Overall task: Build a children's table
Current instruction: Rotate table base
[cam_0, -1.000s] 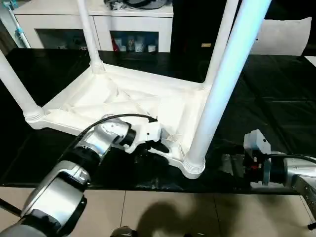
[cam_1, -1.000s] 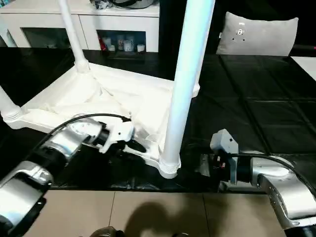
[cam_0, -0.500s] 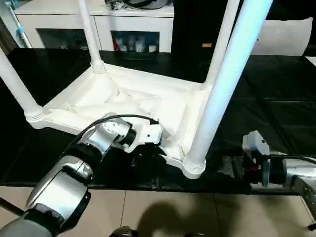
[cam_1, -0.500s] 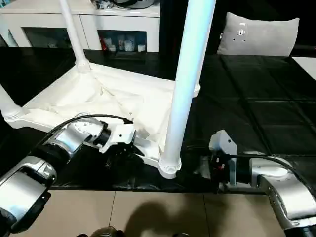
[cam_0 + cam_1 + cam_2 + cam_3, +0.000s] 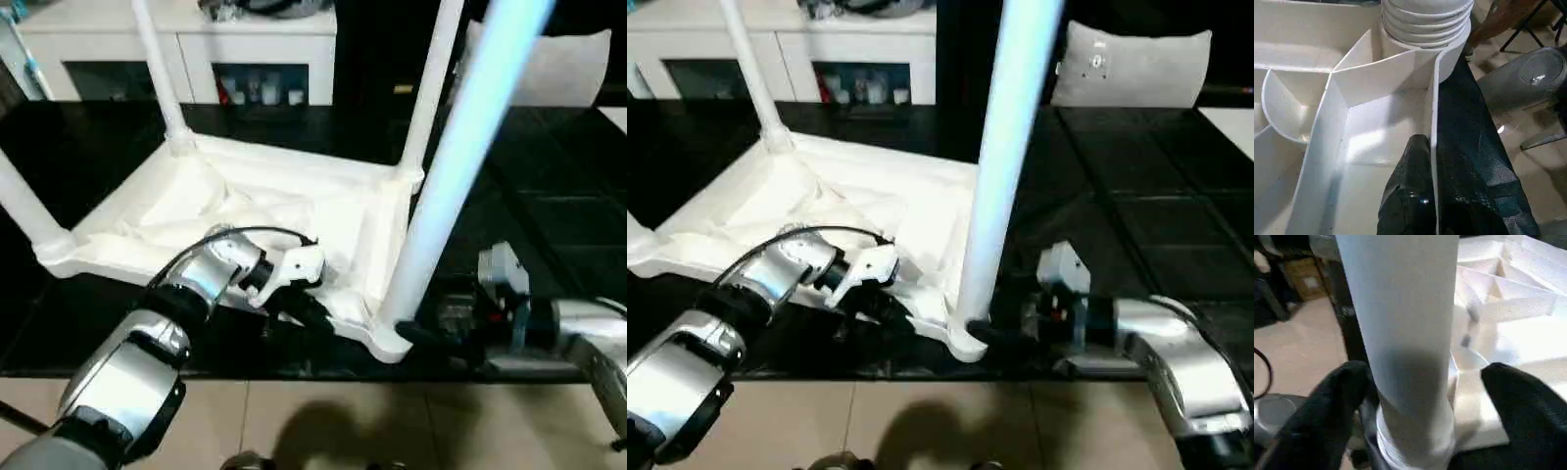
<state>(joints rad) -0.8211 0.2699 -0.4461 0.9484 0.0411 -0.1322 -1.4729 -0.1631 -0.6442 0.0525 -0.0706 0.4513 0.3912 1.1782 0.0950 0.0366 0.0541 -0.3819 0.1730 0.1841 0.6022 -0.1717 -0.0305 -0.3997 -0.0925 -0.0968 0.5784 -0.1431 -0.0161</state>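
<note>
Nearest the camera, tan floor tiles (image 5: 323, 421) run along the edge of the black-covered work surface (image 5: 549, 196).

Left gripper (image 5: 312, 311), two black fingers on a silver forearm: pressed together on the near rim of the white plastic rectangular tabletop (image 5: 284, 211), which lies upside down on the black surface with its ribbed underside facing up. In the left wrist view one finger (image 5: 1408, 196) sits inside the thin rim wall, the other outside it, so the rim is pinched between them.

Right gripper (image 5: 1420, 396): spread wide, one black finger (image 5: 1327, 401) on each side of the nearest long round white plastic leg (image 5: 460, 157), low down near its ribbed collar. Whether the pads touch the leg cannot be told.

That nearest leg stands upright in the near right corner socket (image 5: 387, 338). Three more white legs stand in the other corners: near left (image 5: 24, 206), far left (image 5: 157, 73), far right (image 5: 431, 83).

Beyond the table: a white cabinet with glass doors (image 5: 206, 69), and a grey cushion (image 5: 1132, 64) at far right.
</note>
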